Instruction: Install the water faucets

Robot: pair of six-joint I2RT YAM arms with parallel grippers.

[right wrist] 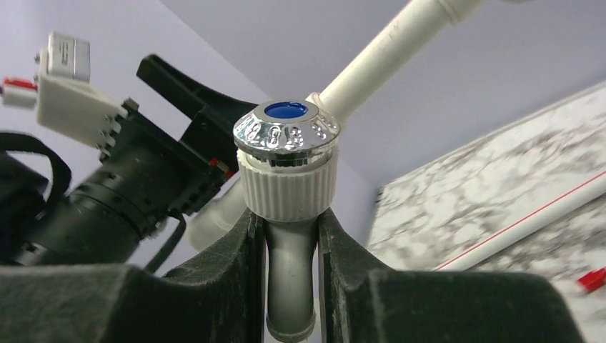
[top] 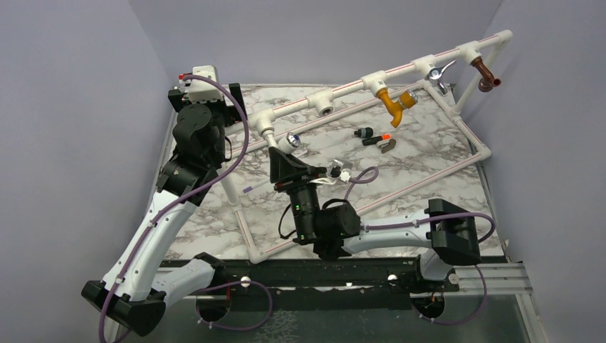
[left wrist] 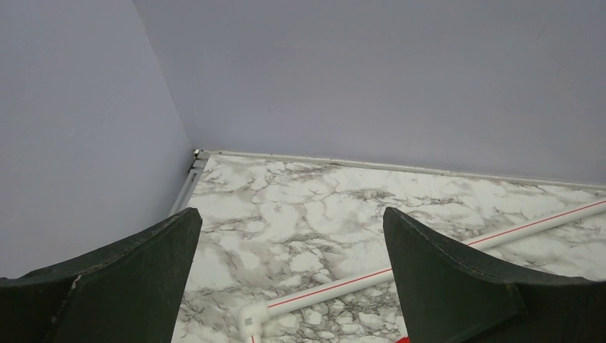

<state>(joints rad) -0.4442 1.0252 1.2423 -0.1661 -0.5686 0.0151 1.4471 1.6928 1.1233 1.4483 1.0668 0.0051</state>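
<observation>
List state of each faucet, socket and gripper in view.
white faucet, held at pipe frame left end, seating unclear
right gripper, shut on white faucet
left gripper, open, empty
yellow faucet, mounted
chrome-lever faucet, mounted
brown faucet, mounted
black-and-orange faucet, loose on table
tee socket, empty

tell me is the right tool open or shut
Shut: the right tool clamps the white faucet, fingers pressing both sides of its stem.

Two white-and-black arms, looping purple cables, dark wedge-shaped claw fingers
</observation>
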